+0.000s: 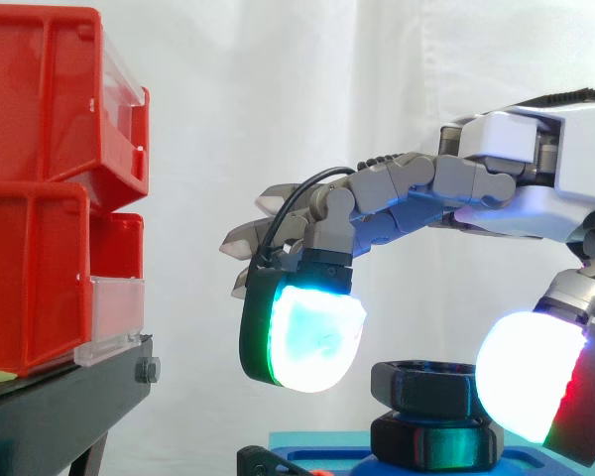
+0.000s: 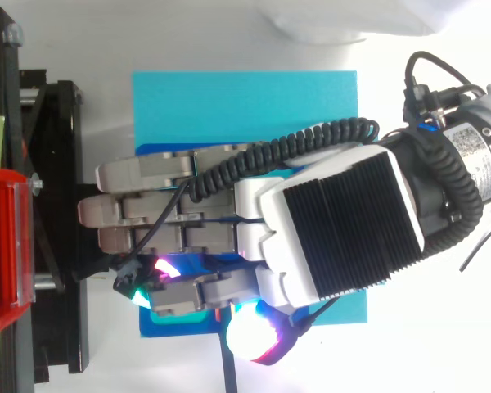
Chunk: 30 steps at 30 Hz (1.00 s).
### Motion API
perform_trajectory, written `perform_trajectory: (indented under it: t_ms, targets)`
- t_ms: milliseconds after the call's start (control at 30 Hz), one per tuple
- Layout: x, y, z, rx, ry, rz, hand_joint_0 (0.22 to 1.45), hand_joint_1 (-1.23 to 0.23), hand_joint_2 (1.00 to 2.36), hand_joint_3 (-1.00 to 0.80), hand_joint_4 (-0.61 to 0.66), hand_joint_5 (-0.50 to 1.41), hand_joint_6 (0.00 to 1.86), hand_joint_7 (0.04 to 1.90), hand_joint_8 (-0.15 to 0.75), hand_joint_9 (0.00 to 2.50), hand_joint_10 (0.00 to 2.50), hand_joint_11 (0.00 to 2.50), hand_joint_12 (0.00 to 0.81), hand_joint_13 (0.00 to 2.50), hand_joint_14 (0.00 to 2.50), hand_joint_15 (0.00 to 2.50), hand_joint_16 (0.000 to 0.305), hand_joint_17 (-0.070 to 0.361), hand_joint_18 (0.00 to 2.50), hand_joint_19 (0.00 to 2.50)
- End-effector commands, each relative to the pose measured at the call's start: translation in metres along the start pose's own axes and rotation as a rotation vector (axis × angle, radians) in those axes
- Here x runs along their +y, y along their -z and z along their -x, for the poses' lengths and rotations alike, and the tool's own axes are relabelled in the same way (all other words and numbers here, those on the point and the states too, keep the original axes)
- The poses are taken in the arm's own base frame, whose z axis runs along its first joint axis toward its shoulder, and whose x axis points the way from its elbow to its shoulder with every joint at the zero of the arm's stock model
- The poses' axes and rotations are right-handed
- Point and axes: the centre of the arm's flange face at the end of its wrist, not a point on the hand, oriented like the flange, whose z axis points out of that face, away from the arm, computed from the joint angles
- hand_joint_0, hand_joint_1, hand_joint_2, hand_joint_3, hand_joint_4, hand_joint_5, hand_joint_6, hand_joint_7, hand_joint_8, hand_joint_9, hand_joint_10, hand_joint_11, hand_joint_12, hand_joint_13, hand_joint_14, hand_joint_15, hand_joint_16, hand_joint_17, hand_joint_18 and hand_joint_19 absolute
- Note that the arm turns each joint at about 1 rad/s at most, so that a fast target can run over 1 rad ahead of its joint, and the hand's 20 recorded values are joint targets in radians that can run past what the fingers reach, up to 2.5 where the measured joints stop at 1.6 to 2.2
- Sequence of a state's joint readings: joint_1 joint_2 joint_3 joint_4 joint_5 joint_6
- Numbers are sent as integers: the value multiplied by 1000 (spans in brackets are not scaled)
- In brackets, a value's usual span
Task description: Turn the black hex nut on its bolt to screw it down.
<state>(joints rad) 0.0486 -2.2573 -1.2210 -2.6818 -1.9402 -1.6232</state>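
Black and squat, the black hex nut [image 1: 422, 385] sits in the side view on a lower hex piece [image 1: 436, 443], which I judge to be the foot of its bolt. That piece stands on the blue block [image 1: 312, 448] under the nut. My hand [image 1: 496, 188] arches over the nut with its fingers loosely spread and grips nothing. One finger pad [image 1: 312, 332] hangs just left of the nut and a little above it, with a sliver of white curtain [image 1: 278, 89] between them. My thumb pad [image 1: 526, 382] is at the nut's right flank, touching it or just short of it; I cannot tell which. The red bins [image 1: 40, 198] and black stand [image 1: 59, 407] are well off to the nut's left.

From the top view, my hand [image 2: 295, 217] covers the nut completely. The blue block [image 2: 245, 98] shows on the far side of it, and the red bins [image 2: 4, 237] lie beyond my fingertips.

To do this step well, I judge the finger pad should drop level with the nut's flats before I close. Pinched from too high, the nut could slip out of the grip. Both pads should then press on opposite flats, not corners, with my wrist turning about the bolt's axis so the nut neither binds nor tilts.
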Motion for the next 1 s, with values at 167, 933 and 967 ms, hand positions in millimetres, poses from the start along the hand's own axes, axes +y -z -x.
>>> perform_trajectory:
  t_ms: [167,933,967]
  targets:
    - [-3,0,3,3,-9,3,333,-454,1000,-500,221,-212,503,954,264,500,3,118,367,276,0,0,67,150,144,0]
    - [7,-10,8,30,-22,27,410,-408,1000,-500,230,-174,503,1099,249,515,5,125,333,265,0,0,58,130,113,0]
    - [8,-10,8,30,-22,28,412,-403,1000,-500,227,-171,503,1117,247,516,6,125,330,266,0,0,58,130,111,0]
